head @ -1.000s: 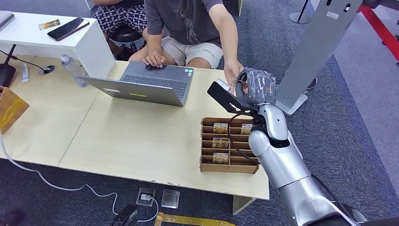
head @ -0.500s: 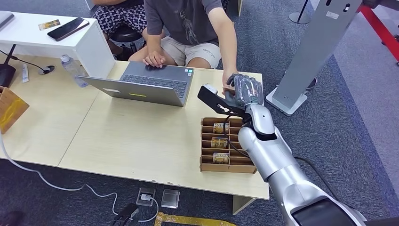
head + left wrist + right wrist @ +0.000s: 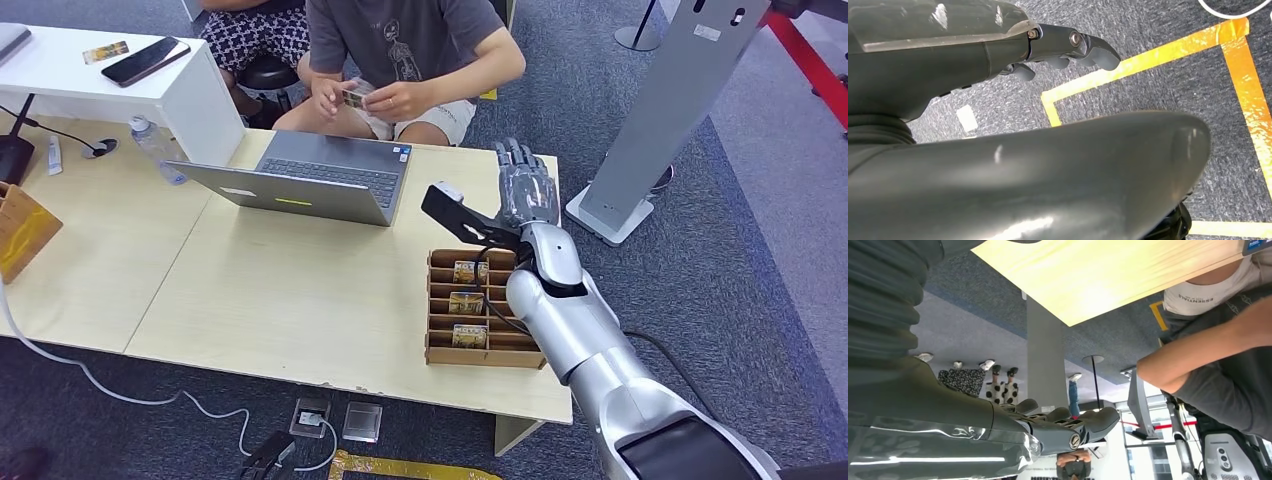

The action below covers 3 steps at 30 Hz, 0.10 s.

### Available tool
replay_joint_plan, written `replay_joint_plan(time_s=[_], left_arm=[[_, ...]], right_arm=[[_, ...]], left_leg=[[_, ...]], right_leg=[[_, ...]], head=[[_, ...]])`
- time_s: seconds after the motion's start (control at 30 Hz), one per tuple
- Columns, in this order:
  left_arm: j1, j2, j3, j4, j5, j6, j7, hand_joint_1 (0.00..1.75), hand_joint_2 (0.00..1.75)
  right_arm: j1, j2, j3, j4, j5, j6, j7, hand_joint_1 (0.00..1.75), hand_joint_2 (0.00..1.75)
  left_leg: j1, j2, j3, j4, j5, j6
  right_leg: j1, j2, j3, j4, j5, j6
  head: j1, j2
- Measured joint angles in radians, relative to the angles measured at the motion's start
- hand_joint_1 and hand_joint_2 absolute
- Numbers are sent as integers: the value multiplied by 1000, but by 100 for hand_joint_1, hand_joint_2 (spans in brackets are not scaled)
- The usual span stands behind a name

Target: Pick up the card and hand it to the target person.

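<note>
A seated person [image 3: 405, 45] behind the table holds the small card [image 3: 353, 98] in both hands over their lap. My right hand [image 3: 525, 185] hovers above the table's far right corner, fingers stretched out and apart, holding nothing. In the right wrist view that hand [image 3: 1048, 427] is empty, with the person's arm [image 3: 1208, 347] beyond it. My left hand [image 3: 1068, 47] hangs over the carpet with its fingers loosely apart and nothing in them.
A brown slotted card box [image 3: 483, 308] with several cards stands under my right forearm. An open laptop [image 3: 305, 180] sits mid-table, a water bottle [image 3: 155, 148] to its left. A grey stand [image 3: 655, 115] rises to the right. Yellow floor tape [image 3: 1158, 52] marks the carpet.
The person took the card from my right hand and drew it back to their lap. My right hand's fingers opened and straightened; the arm stayed near the table's far right corner.
</note>
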Motion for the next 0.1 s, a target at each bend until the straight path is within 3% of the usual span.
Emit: replay_joint_plan(time_s=[0.1], left_arm=[[0,0,0,0,-1,2,2,0,0]], right_arm=[[0,0,0,3,0,0,1,0,175]], left_leg=[[0,0,0,0,0,0]], right_leg=[[0,0,0,0,0,0]], head=[[0,0]])
